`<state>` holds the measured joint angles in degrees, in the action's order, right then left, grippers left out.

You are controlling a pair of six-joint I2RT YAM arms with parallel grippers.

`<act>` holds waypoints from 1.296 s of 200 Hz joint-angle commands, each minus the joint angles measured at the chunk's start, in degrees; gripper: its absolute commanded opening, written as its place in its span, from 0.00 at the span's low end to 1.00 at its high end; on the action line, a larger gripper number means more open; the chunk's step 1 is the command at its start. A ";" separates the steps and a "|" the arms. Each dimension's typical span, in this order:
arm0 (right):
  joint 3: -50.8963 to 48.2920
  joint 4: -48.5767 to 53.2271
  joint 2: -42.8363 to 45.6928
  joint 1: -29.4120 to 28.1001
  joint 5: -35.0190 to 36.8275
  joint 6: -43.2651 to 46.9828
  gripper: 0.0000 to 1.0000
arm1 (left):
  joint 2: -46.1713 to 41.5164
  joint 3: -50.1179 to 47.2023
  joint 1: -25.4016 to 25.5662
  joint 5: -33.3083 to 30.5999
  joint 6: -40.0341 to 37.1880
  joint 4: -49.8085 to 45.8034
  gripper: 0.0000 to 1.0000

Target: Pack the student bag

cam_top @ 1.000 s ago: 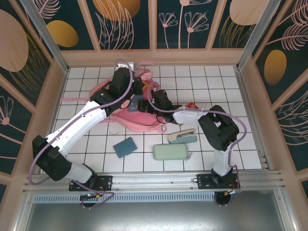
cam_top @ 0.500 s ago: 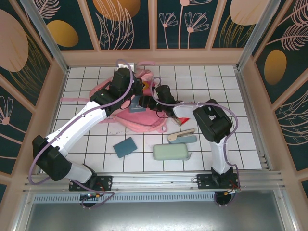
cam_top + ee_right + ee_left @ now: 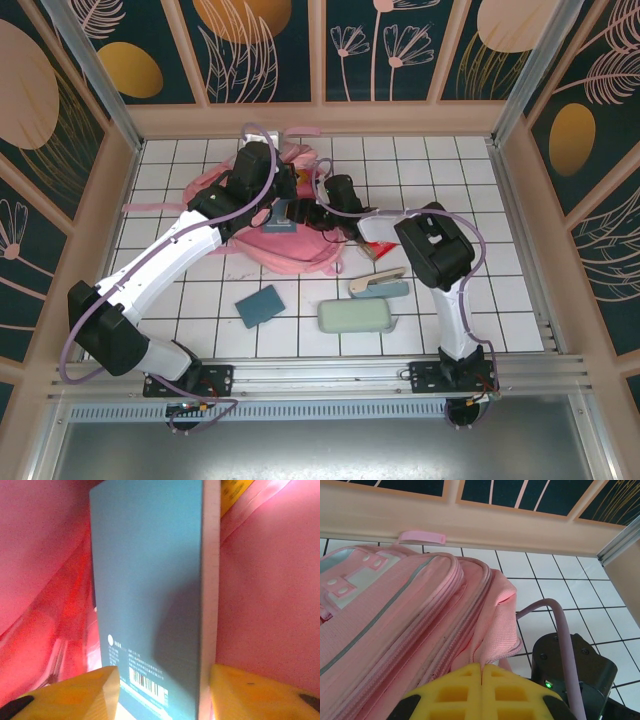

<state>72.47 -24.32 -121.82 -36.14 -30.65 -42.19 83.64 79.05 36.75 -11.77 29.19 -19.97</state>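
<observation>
The student bag (image 3: pixel 290 255) lies at the back middle of the table, a big pink backpack with white patches (image 3: pixel 395 615). My left gripper (image 3: pixel 481 667) is shut on a fold of the bag's pink fabric at its opening and holds it up; in the top view it (image 3: pixel 284 186) sits over the bag's top. A teal book (image 3: pixel 150 580) stands between pink fabric walls inside the bag. My right gripper (image 3: pixel 165 692) has a yellow finger against each side of the book's near end. From above, the book (image 3: pixel 283 213) pokes out just left of that gripper (image 3: pixel 305 213).
On the tiles in front of the bag lie a teal notebook (image 3: pixel 260 305), a pale green case (image 3: pixel 355 317), a beige and teal stapler-like item (image 3: pixel 378 283) and a red packet (image 3: pixel 378 250). The right arm's black link (image 3: pixel 570 665) is close beside the lifted flap.
My right arm has reached further left into the bag's opening to the book, and its jaws have narrowed around it. The left gripper has kept its hold on the flap.
</observation>
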 commanded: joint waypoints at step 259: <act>-9.16 -22.15 3.95 -2.71 1.84 -14.89 0.00 | -2.29 -0.91 0.43 2.45 0.03 6.61 0.00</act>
<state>65.28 -37.39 -121.97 -39.31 -27.11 -53.56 83.64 77.87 36.75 -10.68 29.21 -19.57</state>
